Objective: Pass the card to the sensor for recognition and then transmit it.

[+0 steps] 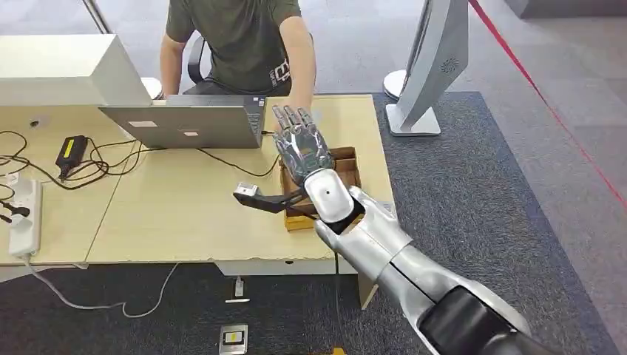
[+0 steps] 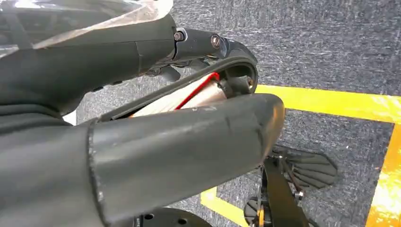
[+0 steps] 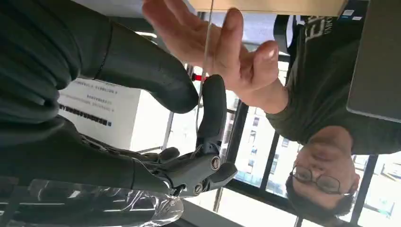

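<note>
Holding the card (image 3: 206, 52) up in the right hand (image 1: 302, 148), pinched thin and edge-on between the thick thumb and one of the dark fingers (image 3: 213, 106), the rest of them spread and pointing away from the robot. Meeting a person's hand (image 3: 179, 33) there, palm open and curled about the card's far end, seemingly touching it, though hard to tell from the wrist view whether that hand grips it. Hanging above the far right part of the counter (image 1: 185, 214), over a brown box (image 1: 347, 159) that sits by the right edge. Fixed to the right wrist, just left of the box: the wrist camera, a black bracket with a grey head, apart from the card and lower than the raised hand. Sitting behind the counter, a person (image 1: 236, 37) in a dark shirt, one arm stretched toward the right hand, beside an open grey laptop (image 1: 192, 122). Lying along the left side: a black adapter (image 1: 72, 150), tangled cables and a white power strip (image 1: 22, 218). Hanging low over grey carpet (image 2: 331, 47) crossed by yellow lines (image 2: 331, 101), the left hand (image 2: 142, 142), thumb large in the foreground; its fingers are released.
</note>
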You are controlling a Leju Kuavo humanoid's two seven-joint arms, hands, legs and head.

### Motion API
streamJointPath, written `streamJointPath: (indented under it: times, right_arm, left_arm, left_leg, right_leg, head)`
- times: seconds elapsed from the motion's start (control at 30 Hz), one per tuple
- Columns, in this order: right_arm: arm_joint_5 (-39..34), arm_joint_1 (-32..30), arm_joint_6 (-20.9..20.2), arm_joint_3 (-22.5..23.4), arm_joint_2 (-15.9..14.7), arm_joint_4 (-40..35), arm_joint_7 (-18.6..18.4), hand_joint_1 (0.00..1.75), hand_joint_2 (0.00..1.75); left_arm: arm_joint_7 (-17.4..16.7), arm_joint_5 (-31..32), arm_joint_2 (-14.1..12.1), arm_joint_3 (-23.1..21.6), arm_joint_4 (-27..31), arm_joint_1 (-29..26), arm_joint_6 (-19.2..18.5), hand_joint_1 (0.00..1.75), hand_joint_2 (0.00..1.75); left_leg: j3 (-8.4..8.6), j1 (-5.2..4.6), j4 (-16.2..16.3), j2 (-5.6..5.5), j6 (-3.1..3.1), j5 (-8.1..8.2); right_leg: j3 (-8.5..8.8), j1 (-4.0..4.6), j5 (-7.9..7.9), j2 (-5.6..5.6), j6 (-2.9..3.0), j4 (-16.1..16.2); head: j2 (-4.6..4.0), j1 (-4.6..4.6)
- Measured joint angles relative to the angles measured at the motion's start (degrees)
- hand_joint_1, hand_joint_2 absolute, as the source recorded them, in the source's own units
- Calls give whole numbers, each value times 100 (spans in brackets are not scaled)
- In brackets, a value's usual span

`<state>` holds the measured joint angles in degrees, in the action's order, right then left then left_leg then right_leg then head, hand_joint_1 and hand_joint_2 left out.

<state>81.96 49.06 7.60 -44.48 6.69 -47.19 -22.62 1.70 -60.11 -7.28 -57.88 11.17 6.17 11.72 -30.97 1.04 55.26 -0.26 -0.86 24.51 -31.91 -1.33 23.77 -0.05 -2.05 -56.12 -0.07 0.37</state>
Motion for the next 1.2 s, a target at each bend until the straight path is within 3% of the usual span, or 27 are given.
streamJointPath:
  times: [0.47, 0.83, 0.87, 1.0, 1.03, 1.2]
  right_arm:
    - [-87, 332, -264, -89, 325, 496, -155, 175, 175]
    - [-107, 217, -551, -127, 267, 382, -221, 175, 175]
    - [-107, 216, -549, -131, 262, 376, -221, 23, 175]
    - [-107, 216, -551, -131, 262, 376, -221, 23, 175]
    - [-107, 211, -551, -138, 253, 356, -221, 0, 0]
    - [142, 135, -467, -195, 153, 304, -225, 0, 0]
  left_arm:
    - [-111, -72, 0, 0, 0, -4, 7, 0, 0]
    - [-52, -72, -2, 0, 0, -7, -74, 0, 0]
    - [-52, -74, -2, 0, 0, -7, -74, 0, 0]
    - [-52, -74, -2, 0, 0, -7, -74, 0, 0]
    - [-52, -74, -2, 0, 0, -7, -74, 0, 0]
    - [-144, -166, -2, 0, 0, -10, 74, 0, 0]
  left_leg:
    - [1, 1, 0, 1, 0, 0]
    - [1, 0, 1, 1, 0, 1]
    - [1, 0, 1, 1, 0, 1]
    - [1, 0, 1, 1, 0, 1]
    - [1, 0, 1, 1, 0, 1]
    - [1, 1, 1, 1, 0, 1]
  right_leg:
    - [-2, 1, 0, 0, 0, 1]
    - [-2, 0, 0, 0, 0, 2]
    - [-2, 0, 0, 0, 0, 2]
    - [-2, 0, 0, 0, 0, 2]
    - [-3, 0, 0, 0, 0, 2]
    - [-4, 1, 0, 0, 0, 2]
  head:
    - [-2, 0]
    - [-2, 2]
    - [-2, 2]
    - [-2, 2]
    - [-2, 0]
    - [0, 2]
